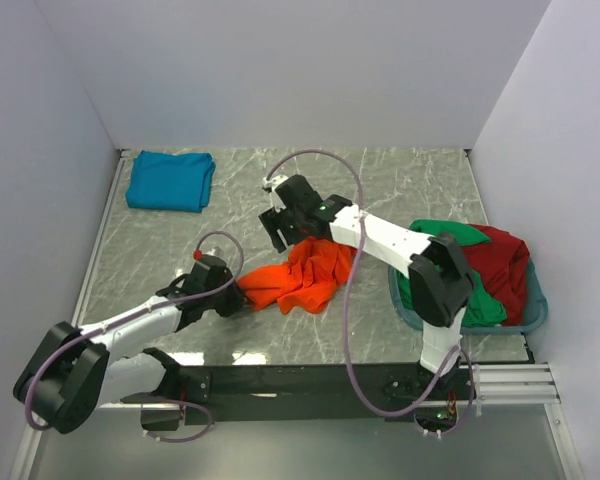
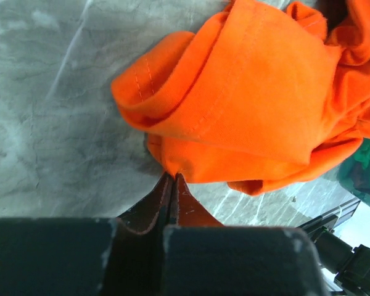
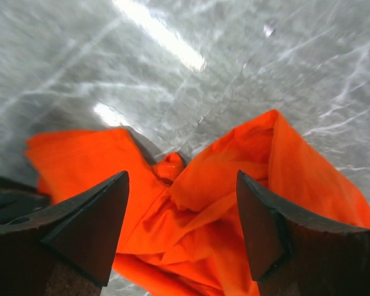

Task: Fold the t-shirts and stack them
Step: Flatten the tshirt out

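Left wall (image 1: 40, 150): a plain white panel is set along the left edge of the table.
Back wall (image 1: 300, 70): a matching white panel closes off the far side.
Table (image 1: 400, 190): a grey, marble-veined top is seen, glossy enough that bright streaks of light are reflected in the right wrist view.
Teal shirt (image 1: 170, 180): it is laid folded in the far left corner, well apart from everything else.
Left gripper (image 2: 171, 182): it is held low over the table, its jaws pressed together and clamped on the near edge of the orange shirt.
Orange shirt (image 1: 300, 275): it is spread in a crumpled heap near the middle of the table, between the two grippers. A stitched hem is turned up in the left wrist view.
Right gripper (image 3: 182, 228): it is held just above the far side of the orange shirt. Its jaws are spread wide and nothing is gripped.
Green shirt (image 1: 450, 235): it is bunched in the basket, on the left side.
Dark red shirt (image 1: 505, 265): it is piled in the basket, touching the green one on its right.
Basket (image 1: 535, 318): a grey-blue tub is placed at the table's right edge.
Right wall (image 1: 570, 130): a white panel is set just beyond the basket.
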Available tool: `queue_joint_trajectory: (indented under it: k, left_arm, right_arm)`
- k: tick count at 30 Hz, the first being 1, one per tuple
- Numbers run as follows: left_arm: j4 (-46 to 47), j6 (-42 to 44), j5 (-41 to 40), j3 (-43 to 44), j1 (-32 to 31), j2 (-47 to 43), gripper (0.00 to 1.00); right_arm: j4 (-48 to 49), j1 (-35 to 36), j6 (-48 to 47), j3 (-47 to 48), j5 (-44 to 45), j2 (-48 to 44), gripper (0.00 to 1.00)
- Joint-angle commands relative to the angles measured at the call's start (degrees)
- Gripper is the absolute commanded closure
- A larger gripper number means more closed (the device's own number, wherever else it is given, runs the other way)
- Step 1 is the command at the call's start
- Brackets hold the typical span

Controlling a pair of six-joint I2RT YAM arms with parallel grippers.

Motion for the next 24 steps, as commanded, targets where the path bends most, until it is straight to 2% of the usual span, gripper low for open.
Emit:
queue_joint_trajectory:
  k: [1, 10, 15, 18, 19, 21, 24]
  left_arm:
    - [-1.66, 0.18, -2.25, -0.64, -0.11, -3.93, 1.00]
    - [-4.91, -0.70, -3.49, -2.84, -0.11, -9.74, 1.00]
    - [-5.96, -0.87, -3.75, -2.84, -0.20, -10.54, 1.00]
    - [-6.23, -0.79, -4.01, -2.75, -0.20, -10.72, 1.00]
    - [-6.58, -0.87, -4.19, -2.66, -0.11, -10.98, 1.00]
    - [-7.02, -0.87, -4.54, -2.49, -0.20, -11.15, 1.00]
    - [-7.72, -0.87, -4.98, -1.88, -0.20, -12.12, 1.00]
  right_arm:
    - [-5.72, 0.77, -2.33, 4.85, -0.80, 4.19, 0.24]
    - [-11.01, 1.92, -2.95, 13.03, 7.36, 15.28, 0.30]
    - [-11.10, 2.00, -1.55, 12.51, 12.12, 16.17, 0.36]
    - [-10.57, 2.00, -0.93, 10.31, 12.73, 15.29, 0.51]
    - [-10.40, 1.92, -0.67, 10.05, 12.73, 15.03, 0.64]
    - [-10.22, 1.92, 0.30, 9.26, 13.69, 14.41, 0.79]
    - [-8.29, 1.92, 1.35, 8.46, 14.66, 11.52, 0.91]
